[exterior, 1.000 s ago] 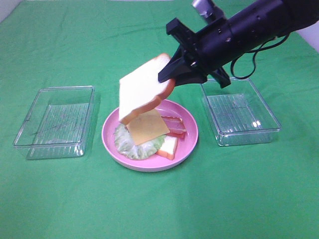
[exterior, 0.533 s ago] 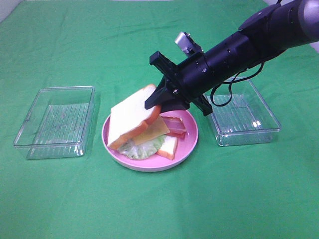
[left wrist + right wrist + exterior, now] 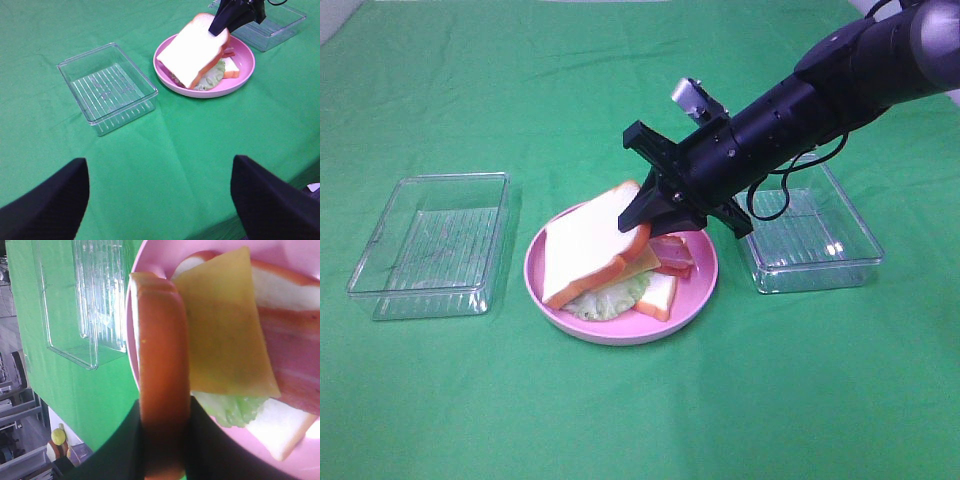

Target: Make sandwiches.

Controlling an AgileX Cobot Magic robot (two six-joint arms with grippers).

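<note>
A pink plate point(image 3: 620, 332) holds the sandwiches' lower layers: a bread slice point(image 3: 660, 293), pale green lettuce point(image 3: 610, 297), yellow cheese point(image 3: 642, 263) and bacon strips point(image 3: 670, 250). My right gripper point(image 3: 638, 205) is shut on the crust edge of a second bread slice point(image 3: 590, 245), which leans tilted over the stack with its low edge near the plate's left rim. The right wrist view shows that crust point(image 3: 162, 380) between the fingers, with the cheese point(image 3: 225, 325) below. My left gripper point(image 3: 160, 210) hangs open over bare cloth, far from the plate point(image 3: 240, 82).
One clear plastic tray point(image 3: 430, 245) stands left of the plate, and another point(image 3: 810, 230) stands to its right, partly under the right arm. Green cloth covers the whole table.
The right gripper has come down and to the left with the bread slice, from well above the plate to leaning on the stack. The left gripper has not changed.
</note>
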